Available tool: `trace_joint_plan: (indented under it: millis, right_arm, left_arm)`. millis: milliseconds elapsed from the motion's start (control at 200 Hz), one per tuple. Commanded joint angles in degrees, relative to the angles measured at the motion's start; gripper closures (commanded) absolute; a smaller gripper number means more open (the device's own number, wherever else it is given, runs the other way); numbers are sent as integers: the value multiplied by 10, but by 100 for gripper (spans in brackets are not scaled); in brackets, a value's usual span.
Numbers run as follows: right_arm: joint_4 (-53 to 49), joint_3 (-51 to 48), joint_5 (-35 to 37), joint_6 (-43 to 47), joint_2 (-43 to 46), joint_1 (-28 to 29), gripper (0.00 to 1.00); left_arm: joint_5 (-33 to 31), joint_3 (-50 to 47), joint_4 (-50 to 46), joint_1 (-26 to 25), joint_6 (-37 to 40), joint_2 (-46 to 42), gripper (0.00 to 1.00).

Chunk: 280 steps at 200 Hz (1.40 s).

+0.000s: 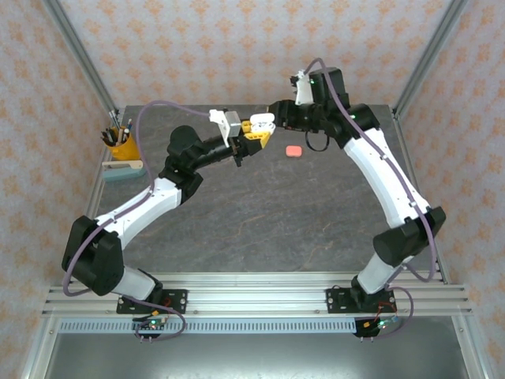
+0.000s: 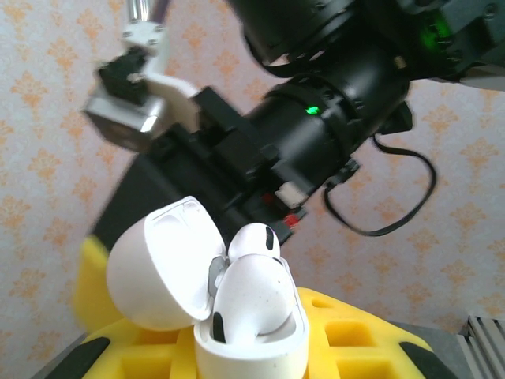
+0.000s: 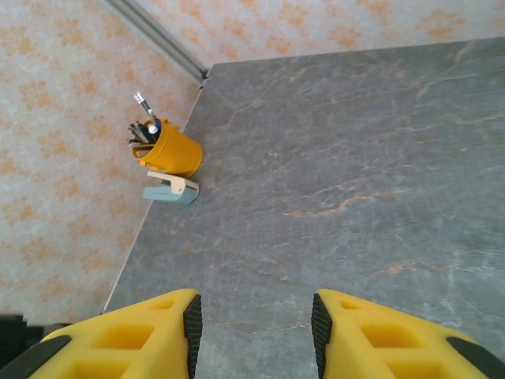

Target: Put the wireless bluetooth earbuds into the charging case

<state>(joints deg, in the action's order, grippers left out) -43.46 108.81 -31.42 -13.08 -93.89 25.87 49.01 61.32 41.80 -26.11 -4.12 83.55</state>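
White earbuds [image 2: 254, 241] sit in the open case [image 2: 154, 272], clamped by our left fingers [image 2: 355, 332] above the counter [image 1: 260, 221] near its far edge, left arm [image 1: 158, 197] stretched forward. Our right arm [image 1: 387, 174] bends inward, right fingers [image 3: 150, 335] apart, holding nothing.

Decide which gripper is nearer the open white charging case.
Left. The left gripper grips the charging case; the right gripper hangs close beside it, jaws apart around nothing.

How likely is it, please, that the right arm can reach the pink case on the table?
Probably yes: the pink case lies uncovered close beside that arm, and the right gripper is open and empty.
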Motion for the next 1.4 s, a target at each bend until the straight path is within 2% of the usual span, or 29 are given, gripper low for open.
trace_joint_plan:
  millis: [0,230,400,530,631,771,886,1186,1396]
  right_arm:
    - [29,-22,10,-8,64,13,57]
    - [70,-45,11,-12,86,13,57]
    - [53,-20,76,-10,59,9,57]
    - [22,39,116,-18,6,-5,57]
    - [-26,119,112,-19,-59,-15,57]
    - [-96,234,81,-8,-148,-16,57]
    - [-126,284,38,-4,-187,-16,58]
    - [-156,245,-13,28,-151,-2,60]
    - [-141,160,-17,39,-78,6,62]
  left_arm:
    - [-34,18,10,10,-17,23,100]
    - [-28,19,11,10,-24,35,100]
    - [-14,21,4,10,-21,36,100]
    - [3,25,-11,10,-18,34,100]
    - [11,27,-24,9,-12,33,100]
    - [14,28,-31,9,-9,32,100]
    - [15,32,-34,8,-8,36,100]
    - [12,52,-39,8,-9,59,100]
    - [1,66,-41,8,-12,78,100]
